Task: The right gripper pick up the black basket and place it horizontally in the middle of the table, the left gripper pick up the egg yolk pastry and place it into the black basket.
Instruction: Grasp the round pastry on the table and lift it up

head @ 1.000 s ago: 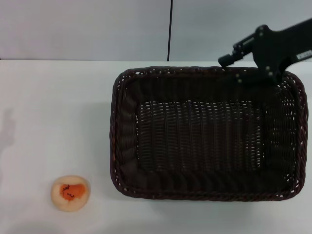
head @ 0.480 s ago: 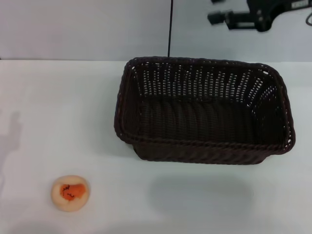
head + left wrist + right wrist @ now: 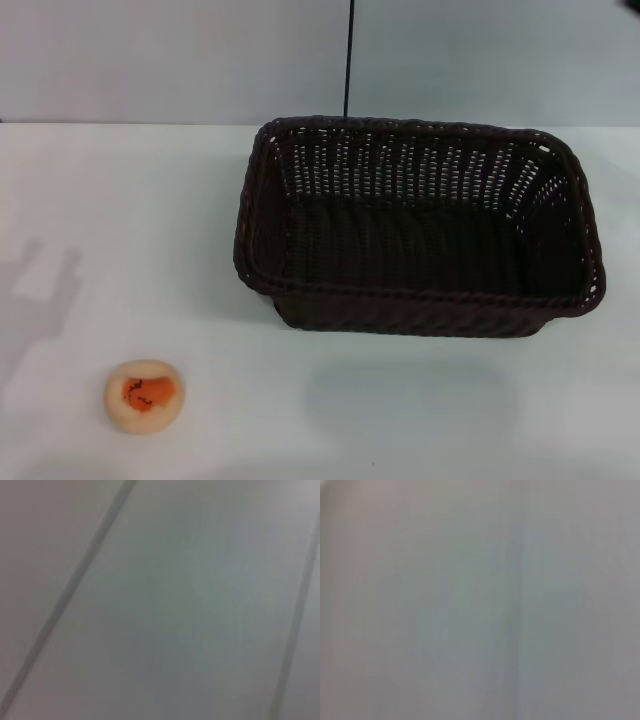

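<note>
You have the black basket [image 3: 420, 225] resting on the white surface [image 3: 120, 200] with its long axis running left to right, a little right of the middle, so the next job looks to be the egg yolk pastry [image 3: 145, 396]. The pastry sits alone at the near left corner, well apart from the basket, so the left end effector is the nearer one. Neither end effector is in view, but both are partly open; I cannot tell whether either holds anything.

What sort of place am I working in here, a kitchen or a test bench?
Most likely a lab test bench: a bare white table, a plain grey panelled wall behind, and just two props, a black basket and an egg yolk pastry.
</note>
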Action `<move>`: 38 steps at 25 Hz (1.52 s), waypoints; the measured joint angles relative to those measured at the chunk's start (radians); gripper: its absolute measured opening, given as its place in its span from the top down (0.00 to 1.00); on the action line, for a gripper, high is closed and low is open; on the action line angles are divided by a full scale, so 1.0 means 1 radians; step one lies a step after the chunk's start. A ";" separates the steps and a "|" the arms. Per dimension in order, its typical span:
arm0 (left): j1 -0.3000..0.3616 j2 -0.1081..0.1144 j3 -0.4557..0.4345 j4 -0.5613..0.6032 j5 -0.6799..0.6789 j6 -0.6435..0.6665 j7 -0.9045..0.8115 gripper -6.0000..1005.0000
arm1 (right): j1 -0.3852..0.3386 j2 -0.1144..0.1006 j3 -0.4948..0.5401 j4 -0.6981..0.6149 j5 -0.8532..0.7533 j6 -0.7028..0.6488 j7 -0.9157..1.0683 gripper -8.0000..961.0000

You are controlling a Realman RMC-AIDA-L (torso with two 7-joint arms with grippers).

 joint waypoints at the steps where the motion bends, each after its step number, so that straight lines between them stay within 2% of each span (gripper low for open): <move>1: -0.003 0.006 0.054 0.037 0.000 0.008 0.001 0.44 | 0.000 0.000 0.000 0.000 0.000 0.000 0.000 0.60; 2: -0.004 0.012 0.104 0.064 0.000 0.017 0.001 0.44 | -0.047 -0.003 0.014 0.097 0.109 -0.002 -0.060 0.60; 3: -0.003 0.020 0.159 0.086 0.000 0.026 0.002 0.44 | -0.047 -0.003 0.014 0.097 0.109 -0.002 -0.060 0.60; 4: -0.003 0.020 0.159 0.086 0.000 0.026 0.002 0.44 | -0.088 -0.003 0.041 0.183 0.192 -0.004 -0.127 0.60; 5: -0.003 0.020 0.159 0.086 0.000 0.026 0.002 0.44 | -0.088 -0.003 0.041 0.183 0.192 -0.004 -0.127 0.60; 6: 0.003 0.039 0.282 0.110 0.000 0.037 0.002 0.44 | -0.099 -0.002 0.055 0.208 0.215 -0.005 -0.144 0.60; 7: 0.005 0.048 0.336 0.115 0.000 0.039 0.002 0.44 | -0.119 0.002 0.108 0.282 0.278 -0.008 -0.170 0.60; 8: 0.006 0.060 0.418 0.119 0.000 0.039 0.002 0.44 | -0.119 0.002 0.108 0.282 0.278 -0.008 -0.170 0.60; 9: 0.006 0.060 0.418 0.119 0.000 0.039 0.002 0.44 | -0.126 0.000 0.174 0.369 0.354 -0.014 -0.173 0.60; 10: 0.006 0.063 0.502 0.122 0.000 0.039 0.002 0.44 | -0.126 0.000 0.174 0.369 0.354 -0.014 -0.173 0.60; 11: 0.006 0.061 0.524 0.130 0.000 0.037 0.002 0.44 | -0.128 -0.002 0.206 0.407 0.388 -0.016 -0.173 0.60; 12: 0.005 0.048 0.556 0.150 0.000 0.032 0.002 0.44 | -0.132 -0.003 0.242 0.440 0.423 -0.017 -0.172 0.60; 14: 0.005 0.048 0.556 0.150 0.000 0.032 0.002 0.43 | -0.134 -0.003 0.256 0.444 0.431 -0.010 -0.173 0.60; 15: 0.006 0.023 0.579 0.190 0.000 0.022 0.003 0.43 | -0.134 -0.003 0.256 0.444 0.431 -0.010 -0.173 0.60; 17: 0.012 -0.002 0.612 0.234 0.000 -0.009 0.017 0.43 | -0.131 -0.003 0.259 0.446 0.432 0.004 -0.172 0.60; 22: 0.026 -0.005 0.644 0.232 0.001 -0.084 0.055 0.43 | -0.116 -0.002 0.259 0.468 0.434 0.020 -0.176 0.60; 24: 0.031 -0.005 0.650 0.231 0.002 -0.098 0.057 0.23 | -0.113 -0.002 0.259 0.472 0.435 0.026 -0.176 0.60; 30: 0.037 -0.004 0.671 0.233 0.003 -0.124 0.058 0.17 | -0.111 0.000 0.267 0.492 0.440 0.060 -0.191 0.60; 38: 0.031 -0.006 0.737 0.213 0.003 -0.196 0.058 0.18 | -0.110 0.000 0.268 0.498 0.436 0.061 -0.193 0.60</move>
